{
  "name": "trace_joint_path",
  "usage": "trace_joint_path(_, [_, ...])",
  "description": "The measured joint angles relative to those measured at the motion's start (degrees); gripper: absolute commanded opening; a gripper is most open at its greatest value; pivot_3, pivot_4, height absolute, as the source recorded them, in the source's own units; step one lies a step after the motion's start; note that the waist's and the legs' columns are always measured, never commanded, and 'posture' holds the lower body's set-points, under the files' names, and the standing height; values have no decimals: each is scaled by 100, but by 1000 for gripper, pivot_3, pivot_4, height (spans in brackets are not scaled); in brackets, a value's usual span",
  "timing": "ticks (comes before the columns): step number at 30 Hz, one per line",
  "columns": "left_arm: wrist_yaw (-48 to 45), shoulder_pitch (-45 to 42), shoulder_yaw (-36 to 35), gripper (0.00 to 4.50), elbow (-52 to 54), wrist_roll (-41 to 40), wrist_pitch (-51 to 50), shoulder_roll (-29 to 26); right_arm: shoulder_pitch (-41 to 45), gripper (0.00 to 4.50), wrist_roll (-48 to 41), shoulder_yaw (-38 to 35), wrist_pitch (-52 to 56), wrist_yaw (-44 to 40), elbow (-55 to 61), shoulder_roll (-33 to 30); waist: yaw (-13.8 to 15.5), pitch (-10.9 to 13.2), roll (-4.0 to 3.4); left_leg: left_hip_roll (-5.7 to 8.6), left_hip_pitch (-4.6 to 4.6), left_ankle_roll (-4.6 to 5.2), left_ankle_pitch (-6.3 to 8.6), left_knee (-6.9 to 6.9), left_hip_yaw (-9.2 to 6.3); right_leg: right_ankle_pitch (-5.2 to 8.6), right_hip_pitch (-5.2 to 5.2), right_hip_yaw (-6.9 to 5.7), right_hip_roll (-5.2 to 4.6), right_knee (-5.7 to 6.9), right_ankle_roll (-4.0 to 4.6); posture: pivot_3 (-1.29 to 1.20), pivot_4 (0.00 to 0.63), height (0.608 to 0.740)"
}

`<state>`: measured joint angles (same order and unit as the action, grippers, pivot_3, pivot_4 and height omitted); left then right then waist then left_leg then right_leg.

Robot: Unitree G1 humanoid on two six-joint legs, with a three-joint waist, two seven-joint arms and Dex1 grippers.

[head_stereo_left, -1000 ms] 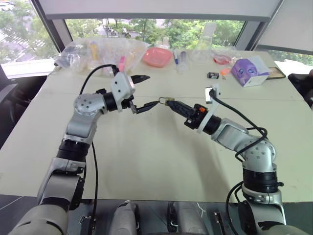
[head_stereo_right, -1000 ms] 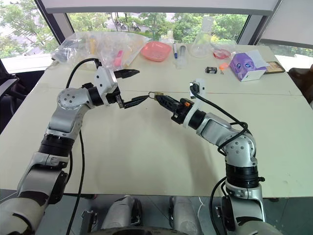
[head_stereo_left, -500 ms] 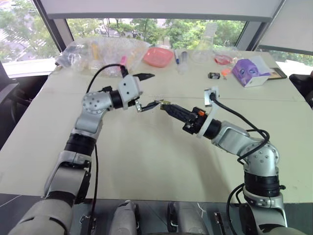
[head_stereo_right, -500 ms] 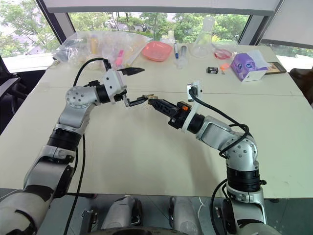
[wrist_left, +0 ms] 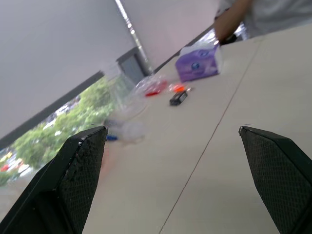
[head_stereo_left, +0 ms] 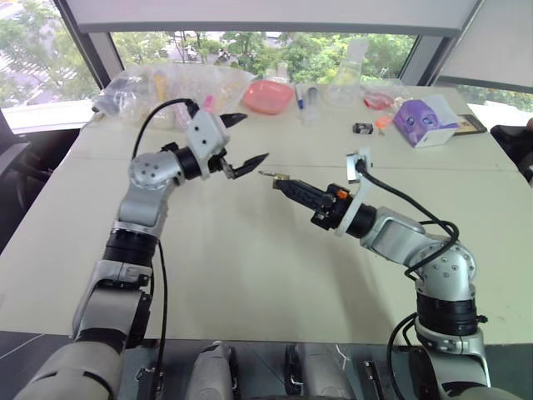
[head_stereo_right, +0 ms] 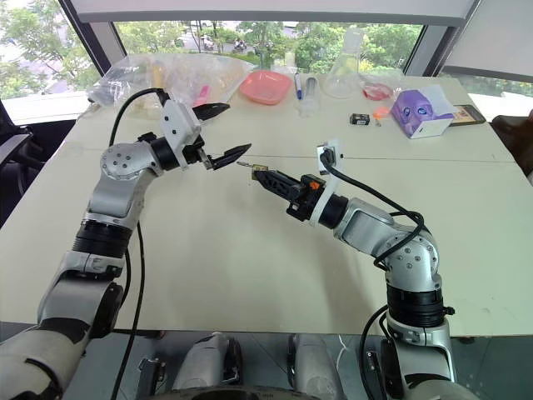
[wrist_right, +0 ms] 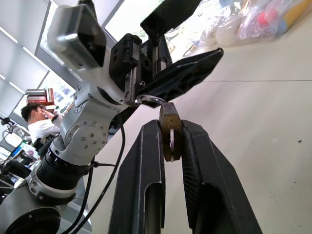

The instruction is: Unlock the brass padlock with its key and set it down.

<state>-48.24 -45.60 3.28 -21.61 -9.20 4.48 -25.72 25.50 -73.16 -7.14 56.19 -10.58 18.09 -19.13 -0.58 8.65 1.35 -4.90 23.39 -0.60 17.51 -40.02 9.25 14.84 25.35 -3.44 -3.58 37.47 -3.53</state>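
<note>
We see the R gripper (wrist_right: 171,141) pinching the brass padlock (wrist_right: 170,131), held up over the table (head_stereo_left: 250,275) mid-area. L gripper (head_stereo_left: 241,143) spread wide, empty, just beside it.

Left tool (head_stereo_left: 242,142) raised above table, fingers spread wide, empty, pointing right toward the other arm. Right tool (head_stereo_left: 281,182) reaches forward-left, fingers clamped tight on brass padlock (wrist_right: 170,130), tips apart from left tool.
</note>
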Motion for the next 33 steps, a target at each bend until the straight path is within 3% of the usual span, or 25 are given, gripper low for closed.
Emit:
trace_joint_path(5, [-458, 575, -26, 4478, 516, -331, -844, -318, 6, 0, -27, -84, 0, 164, -156, 4, -19, 0, 0, -2, 0, 0, 0, 3, -1, 0, 2, 0, 0, -1, 0, 0, 150, 740])
trace_joint_path(11, [-967, 1522, -213, 4478, 2277, -1724, -3227, -877, 7, 0, 189, -222, 390, 954, -1253, -7, -26, 2, -3, -3, -1, -2, -1, 1, -6, 0, 3, 4, -2, 5, 0, 0, 150, 740])
trace_joint_path(16, [-813, 1941, -368, 4478, 3124, -2232, -4220, -1142, 104, 0, 325, -261, 665, 1217, -2084, 165, -24, 2, -3, -2, -3, -2, -1, 1, -8, 0, 1, 5, -2, 5, 0, 0, 150, 740])
trace_joint_path(20, [-547, 2253, -522, 4500, 3513, -2407, -4534, -1158, 320, 1938, 570, -262, 909, 1326, -2512, 178, -28, 3, -5, -2, -3, -2, -1, 2, -9, 0, 2, 6, -2, 5, 0, 0, 150, 740])
trace_joint_path(25, [-429, 2450, -540, 4500, 3654, -2436, -4629, -1203, 454, 4453, 965, 111, 1122, 931, -2074, -125, 3, -5, -8, 1, -8, -2, -1, 1, -12, 0, -7, 5, -6, 4, 1, 0, 150, 740])
trace_joint_path(33, [-339, 2722, -761, 4500, 3830, -2639, -4709, -1313, -571, 4453, 1721, 227, 1274, 228, -353, -1643, 67, -5, -7, 5, -3, 5, 3, 2, -13, 0, -6, 7, -8, -11, 1, 0, 150, 740])
